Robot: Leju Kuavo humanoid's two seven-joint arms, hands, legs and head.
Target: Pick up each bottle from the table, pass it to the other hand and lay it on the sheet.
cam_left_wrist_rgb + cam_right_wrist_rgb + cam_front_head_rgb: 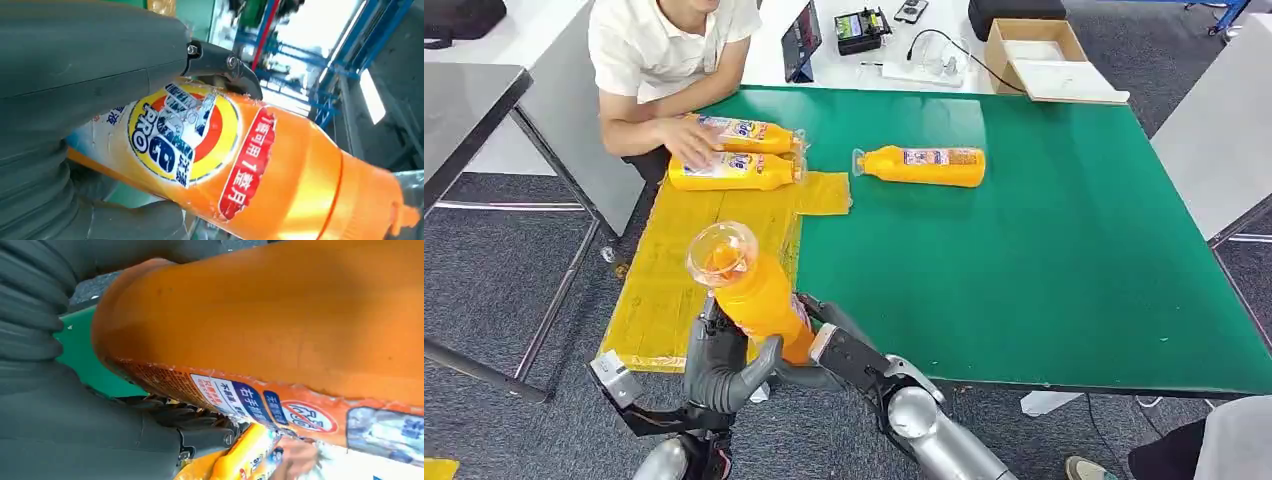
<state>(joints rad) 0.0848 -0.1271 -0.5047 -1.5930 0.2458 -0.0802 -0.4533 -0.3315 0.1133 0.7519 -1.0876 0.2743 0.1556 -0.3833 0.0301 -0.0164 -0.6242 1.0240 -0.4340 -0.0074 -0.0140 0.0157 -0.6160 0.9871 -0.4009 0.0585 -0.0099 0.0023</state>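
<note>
An orange bottle (759,295) with a clear cap stands tilted above the near left corner of the green table (1024,270), over the yellow sheet (664,280). My left hand (724,372) wraps its lower body from the left, and my right hand (842,350) grips its base from the right. Up close, the left hand (75,75) curls over the bottle's label (185,130). The right hand (75,430) cups the bottle's base (280,315). Another bottle (921,165) lies on the bare green surface. Two bottles (736,150) lie on the sheet's far end.
A seated person in a white shirt (664,45) rests a hand (692,142) on the two bottles on the sheet. A cardboard box (1039,55), cables and devices sit on the white table beyond. A grey table (464,110) stands to the left.
</note>
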